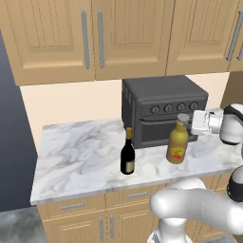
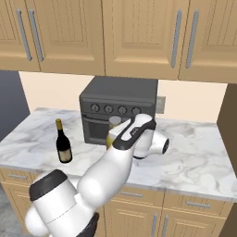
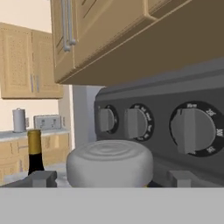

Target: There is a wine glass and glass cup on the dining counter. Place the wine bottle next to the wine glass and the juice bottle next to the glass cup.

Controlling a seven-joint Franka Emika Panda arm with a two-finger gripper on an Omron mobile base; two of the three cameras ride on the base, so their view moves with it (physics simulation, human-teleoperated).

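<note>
My pincer (image 1: 193,122) is level with the grey cap of the juice bottle (image 1: 178,142), coming at it from the right in the left base view, and the jaws stand spread as wide as they go with nothing between them gripped. In the hand view the cap (image 3: 109,162) sits big and round right in front of me, one dark fingertip (image 3: 41,178) off to its left and the other to its right, both clear of it. The amber bottle stands upright on the marble table (image 1: 76,147), just in front of the dark toaster oven (image 1: 163,109), whose knobs (image 3: 192,129) loom behind the cap. The wine bottle (image 1: 127,153) stands upright too, to the left of the juice bottle and a little nearer the table's front edge, apart from it; from the hand camera I catch its neck and yellowish top (image 3: 34,151) at the left. In the right base view my own forearm covers most of the juice bottle, while the wine bottle (image 2: 63,142) stands free on the left. Wooden wall cabinets (image 1: 95,33) hang above.
</note>
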